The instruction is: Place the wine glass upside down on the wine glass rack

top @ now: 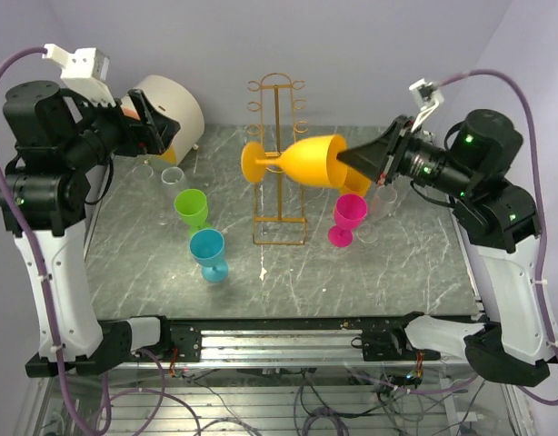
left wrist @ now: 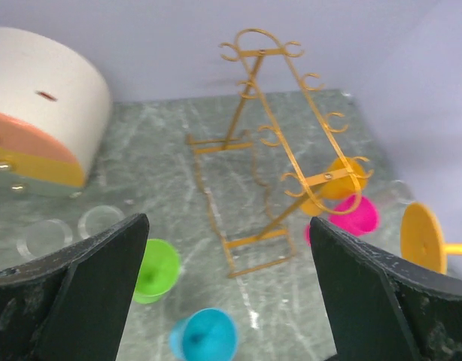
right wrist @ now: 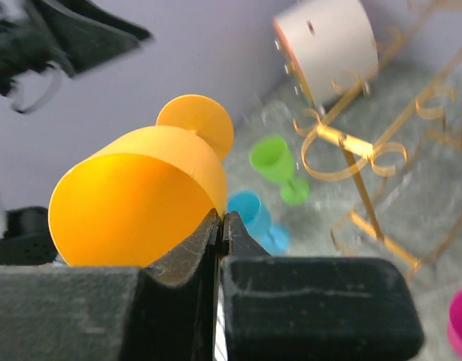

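Orange wine glass [top: 308, 162] lies sideways in the air, pinched at its rim by the right gripper [top: 352, 161]. Its foot is clear of the wine glass rack [right wrist: 344, 141], with a gap between them. I would turn the wrist until the bowl opens downward, then slide the stem slowly into a loop. The left gripper [top: 156, 127], spread wide, hovers well left of the rack.

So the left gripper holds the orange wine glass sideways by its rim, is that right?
Not the left: the right gripper holds the orange wine glass sideways by its rim, as the right wrist view shows. The left gripper stands open, empty.
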Motion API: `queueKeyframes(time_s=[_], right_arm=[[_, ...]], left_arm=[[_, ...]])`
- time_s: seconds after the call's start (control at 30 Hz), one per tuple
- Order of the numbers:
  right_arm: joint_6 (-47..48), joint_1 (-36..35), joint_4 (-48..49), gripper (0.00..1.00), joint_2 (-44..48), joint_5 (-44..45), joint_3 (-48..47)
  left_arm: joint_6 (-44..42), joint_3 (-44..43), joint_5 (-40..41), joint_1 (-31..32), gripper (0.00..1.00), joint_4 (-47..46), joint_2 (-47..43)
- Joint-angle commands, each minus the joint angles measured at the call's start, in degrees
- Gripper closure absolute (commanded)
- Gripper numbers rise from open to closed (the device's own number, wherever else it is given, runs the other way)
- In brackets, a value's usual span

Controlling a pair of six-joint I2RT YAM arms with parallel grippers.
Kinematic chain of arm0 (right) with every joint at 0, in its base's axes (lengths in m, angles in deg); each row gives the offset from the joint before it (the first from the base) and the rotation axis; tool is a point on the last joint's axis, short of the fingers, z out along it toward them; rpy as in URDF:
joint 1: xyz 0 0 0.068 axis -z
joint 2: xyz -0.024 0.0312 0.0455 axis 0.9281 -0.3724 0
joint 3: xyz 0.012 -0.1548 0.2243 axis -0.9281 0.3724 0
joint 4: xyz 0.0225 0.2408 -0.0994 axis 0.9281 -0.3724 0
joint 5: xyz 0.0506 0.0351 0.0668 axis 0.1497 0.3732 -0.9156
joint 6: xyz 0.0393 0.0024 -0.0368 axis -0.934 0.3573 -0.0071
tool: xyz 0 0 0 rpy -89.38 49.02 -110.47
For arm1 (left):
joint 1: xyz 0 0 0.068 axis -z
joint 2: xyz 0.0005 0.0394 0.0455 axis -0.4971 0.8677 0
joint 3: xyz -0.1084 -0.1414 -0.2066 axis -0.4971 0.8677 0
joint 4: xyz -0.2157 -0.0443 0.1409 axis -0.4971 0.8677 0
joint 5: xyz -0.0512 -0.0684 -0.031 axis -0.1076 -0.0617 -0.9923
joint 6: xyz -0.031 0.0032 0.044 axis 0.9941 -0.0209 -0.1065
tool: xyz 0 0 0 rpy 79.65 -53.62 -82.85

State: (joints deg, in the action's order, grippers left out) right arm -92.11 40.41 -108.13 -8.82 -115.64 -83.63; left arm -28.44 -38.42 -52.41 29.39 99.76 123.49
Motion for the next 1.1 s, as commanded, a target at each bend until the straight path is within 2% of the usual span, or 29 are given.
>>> queueKeyframes(time_s=[0.0,0.1,0.13,0.23,0.33,0.4,0.47,0.5,0.6,0.67,0.73,0.87,1.07], right_arm=[[-3.7,-0.2,23.2,1.00,0.1,-1.6,0.1],[-4.6,-0.9,30.4,1.00,-2.0,3.8,2.0],[-4.9,-1.8,33.9,1.00,-2.6,6.6,3.4],[-6.2,-4.2,48.3,1.00,-0.7,15.0,12.9],[-5.6,-7.5,60.2,1.00,-0.4,21.9,19.7],[-3.4,-11.4,62.5,1.00,-2.7,27.7,19.3],[2.9,-17.0,66.3,1.00,-5.0,35.1,19.7],[6.2,-20.3,70.0,1.00,-5.8,38.5,20.7],[16.5,-29.3,81.6,1.00,-9.2,50.7,22.1],[22.0,-32.7,87.6,1.00,-12.2,55.5,22.3],[26.5,-35.2,92.5,1.00,-15.0,58.0,22.2],[34.0,-38.6,101.7,1.00,-19.1,61.9,22.1],[41.4,-40.3,109.9,1.00,-23.1,68.1,23.3]], left_arm=[[14.0,1.5,-16.5,-1.6,0.00,-7.6,1.6],[21.3,-1.4,-24.1,-2.8,0.01,-12.2,1.7],[26.0,-1.5,-26.9,-3.4,0.00,-16.4,1.2],[44.0,6.4,-34.6,-3.8,0.00,-34.4,-1.8],[59.7,14.8,-35.8,-3.9,0.00,-50.0,-2.5],[68.8,19.2,-36.1,-4.2,0.00,-57.8,-1.0],[78.4,23.8,-36.2,-4.2,0.00,-68.0,0.3],[80.2,24.6,-35.6,-4.2,0.00,-69.4,1.1],[75.5,22.9,-34.0,-4.1,0.00,-64.0,2.3],[70.6,20.4,-33.1,-4.1,0.00,-57.2,3.1],[68.5,19.1,-32.7,-4.1,0.01,-54.7,3.7],[69.3,20.0,-32.2,-4.2,0.02,-55.0,4.5],[71.4,21.5,-31.4,-5.1,0.08,-58.4,4.4]])
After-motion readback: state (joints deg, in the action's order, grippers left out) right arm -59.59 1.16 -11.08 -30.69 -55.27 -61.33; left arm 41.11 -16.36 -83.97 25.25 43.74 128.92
